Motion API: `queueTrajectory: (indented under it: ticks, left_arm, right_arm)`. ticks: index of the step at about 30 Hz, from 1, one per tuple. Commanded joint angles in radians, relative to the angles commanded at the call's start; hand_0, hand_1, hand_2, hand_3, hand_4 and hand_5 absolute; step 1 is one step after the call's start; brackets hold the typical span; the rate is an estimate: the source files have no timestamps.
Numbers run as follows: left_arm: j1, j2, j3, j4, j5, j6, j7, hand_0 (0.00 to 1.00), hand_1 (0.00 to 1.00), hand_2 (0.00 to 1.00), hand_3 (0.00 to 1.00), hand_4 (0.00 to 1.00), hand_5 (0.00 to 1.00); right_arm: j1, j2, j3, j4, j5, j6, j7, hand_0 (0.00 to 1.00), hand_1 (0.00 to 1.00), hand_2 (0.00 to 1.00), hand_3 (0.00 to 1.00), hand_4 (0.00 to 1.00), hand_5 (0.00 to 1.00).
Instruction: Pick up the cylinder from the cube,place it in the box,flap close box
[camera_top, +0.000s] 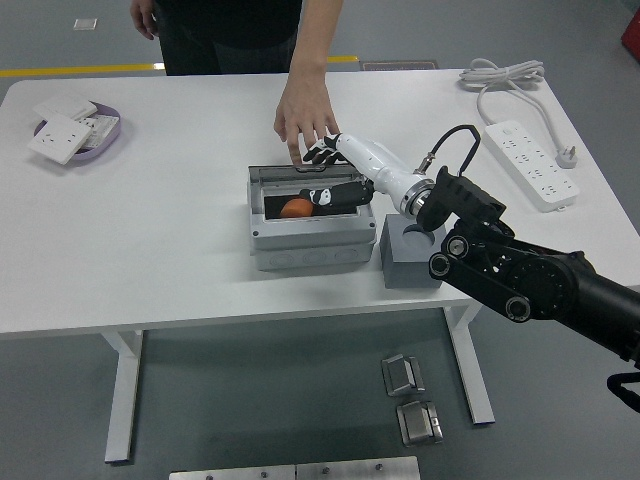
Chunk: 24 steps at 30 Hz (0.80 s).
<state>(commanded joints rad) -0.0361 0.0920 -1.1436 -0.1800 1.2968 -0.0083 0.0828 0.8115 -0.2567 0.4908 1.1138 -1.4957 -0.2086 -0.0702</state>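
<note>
The orange cylinder (296, 208) is seen already inside the grey box (310, 245), the cube (410, 258) at its 3 o'clock emptied. The transparent flap (305, 177) is pressed down by the right hand (334, 185), fingers extended, grasping nothing. A person's hand (304, 112) is rested at 12 o'clock.

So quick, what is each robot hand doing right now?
Right robot hand: open, pressing on the box lid, holding nothing.
Left robot hand: not in view.
</note>
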Motion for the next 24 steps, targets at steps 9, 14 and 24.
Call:
queueTrajectory:
  ticks: [9, 14, 24]
  left_arm:
    - [0.006, 0.005, -0.004, 0.0, 0.001, 0.002, -0.003, 0.597, 0.618, 0.57, 0.607, 0.657, 0.284]
    - [0.003, 0.001, -0.005, 0.0, 0.003, 0.001, -0.002, 0.598, 0.618, 0.569, 0.607, 0.657, 0.283]
    - [0.017, -0.004, -0.029, 0.0, 0.017, 0.007, 0.0, 0.598, 0.618, 0.57, 0.607, 0.655, 0.279]
  right_arm:
    - [-0.041, -0.013, 0.011, 0.031, -0.014, -0.005, -0.002, 0.654, 0.653, 0.686, 0.714, 0.793, 0.357]
    - [-0.051, -0.021, 0.045, 0.033, -0.023, -0.008, -0.001, 0.653, 0.652, 0.686, 0.716, 0.792, 0.355]
    - [-0.161, -0.067, 0.276, 0.08, -0.125, -0.013, -0.003, 0.651, 0.648, 0.686, 0.718, 0.792, 0.356]
